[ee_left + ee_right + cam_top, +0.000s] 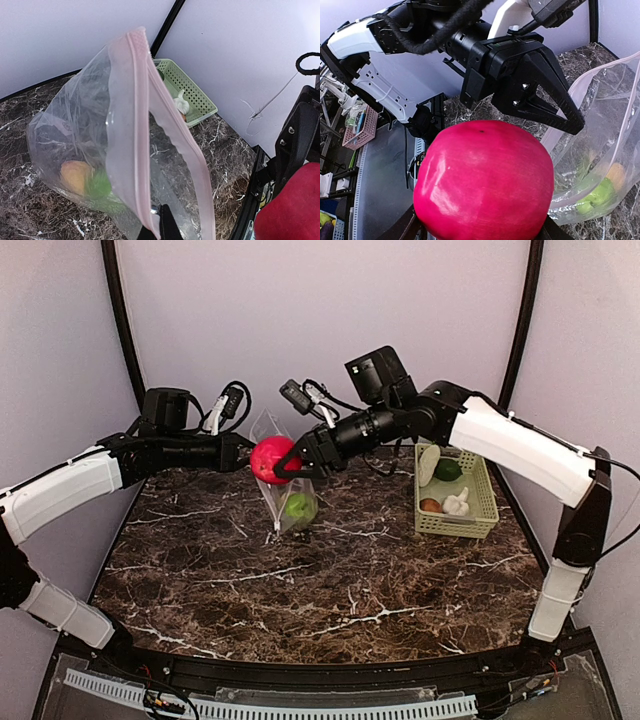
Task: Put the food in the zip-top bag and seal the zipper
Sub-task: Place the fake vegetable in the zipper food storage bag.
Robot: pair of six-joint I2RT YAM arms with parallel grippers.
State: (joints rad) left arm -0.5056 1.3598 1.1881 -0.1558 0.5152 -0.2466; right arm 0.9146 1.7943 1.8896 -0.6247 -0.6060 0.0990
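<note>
The right gripper clamps the glossy round red toy apple between its fingers, just beside the open mouth of the clear crinkly plastic zip-top bag; the left gripper seems pinched narrowly on the whitish-pink zipper strip, holding the bag up; a small green toy apple lies inside.

Both clamped, left end effector faces right end effector.

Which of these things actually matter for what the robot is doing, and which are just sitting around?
Part of the job: red apple in the right gripper; zip-top bag and zipper, in the left gripper; green apple, orange inside it; radish, garlic waiting.
Just there: green basket, marble table.
</note>
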